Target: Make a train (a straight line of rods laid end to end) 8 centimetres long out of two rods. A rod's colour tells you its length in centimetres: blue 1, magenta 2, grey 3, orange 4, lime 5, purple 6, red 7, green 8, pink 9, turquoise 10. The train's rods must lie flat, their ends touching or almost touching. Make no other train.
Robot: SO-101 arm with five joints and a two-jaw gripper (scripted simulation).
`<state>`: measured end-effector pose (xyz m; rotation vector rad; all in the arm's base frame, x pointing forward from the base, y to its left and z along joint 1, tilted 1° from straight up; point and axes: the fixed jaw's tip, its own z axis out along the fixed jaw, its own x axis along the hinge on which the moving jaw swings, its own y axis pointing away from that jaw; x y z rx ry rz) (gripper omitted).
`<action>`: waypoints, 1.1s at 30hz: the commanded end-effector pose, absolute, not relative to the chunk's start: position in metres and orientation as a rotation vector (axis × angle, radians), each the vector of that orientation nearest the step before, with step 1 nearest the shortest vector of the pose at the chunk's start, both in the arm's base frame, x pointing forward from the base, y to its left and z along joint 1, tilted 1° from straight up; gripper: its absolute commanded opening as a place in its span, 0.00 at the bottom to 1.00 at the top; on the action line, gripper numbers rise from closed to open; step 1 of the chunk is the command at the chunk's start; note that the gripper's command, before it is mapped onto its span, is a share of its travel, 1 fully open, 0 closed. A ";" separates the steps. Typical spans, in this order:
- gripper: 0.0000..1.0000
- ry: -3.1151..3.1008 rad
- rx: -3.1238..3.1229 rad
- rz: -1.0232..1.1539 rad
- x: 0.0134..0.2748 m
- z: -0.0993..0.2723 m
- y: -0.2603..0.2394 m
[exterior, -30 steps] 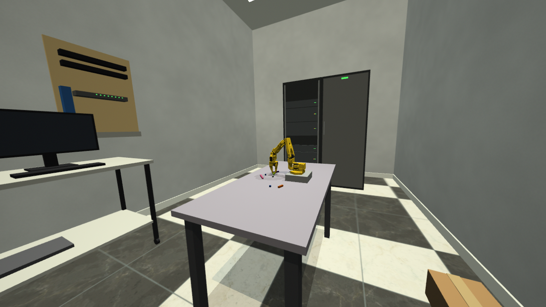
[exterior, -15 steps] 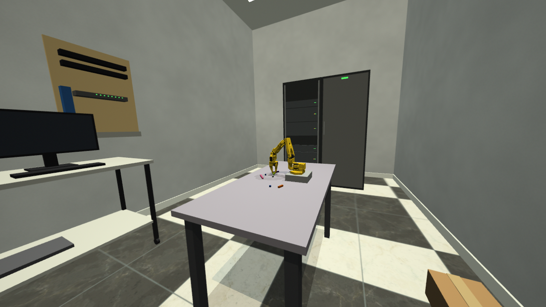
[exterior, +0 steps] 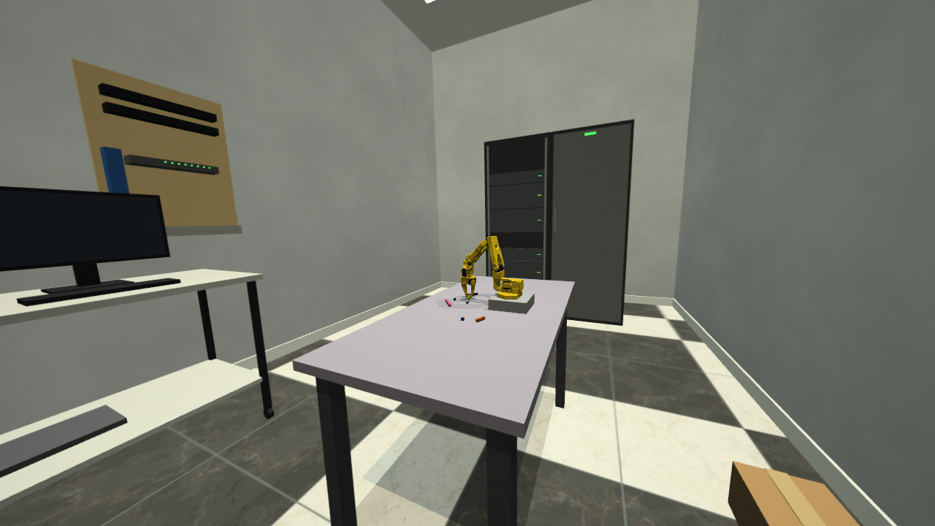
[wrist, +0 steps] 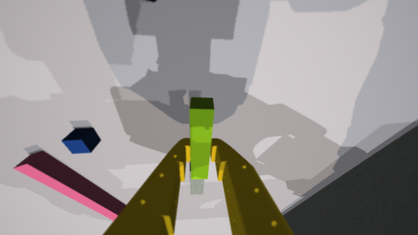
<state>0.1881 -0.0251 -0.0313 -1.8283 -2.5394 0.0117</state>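
My gripper [wrist: 200,156] is shut on a lime rod [wrist: 201,138], which sticks out forward past the fingertips, close above the table. In the exterior view the gripper [exterior: 468,295] reaches down to the table at the far left, with the lime rod a small speck at its tips. A pink rod [wrist: 70,184] lies flat to the left of the fingers; it also shows in the exterior view [exterior: 448,302]. A blue cube [wrist: 81,140] sits just beyond the pink rod. An orange rod [exterior: 480,319] and another blue cube [exterior: 462,319] lie nearer the table's middle.
The arm's grey base block [exterior: 510,301] stands to the right of the gripper. The base block's edge [wrist: 353,170] runs diagonally at the right of the wrist view. A dark small piece [exterior: 475,294] lies by the gripper.
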 end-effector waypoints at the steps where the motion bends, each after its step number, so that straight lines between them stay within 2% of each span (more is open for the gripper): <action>1: 0.00 -2.535 -1.819 0.018 0.187 -0.033 -0.023; 33: 0.00 -2.542 -1.824 0.011 0.190 -0.032 -0.023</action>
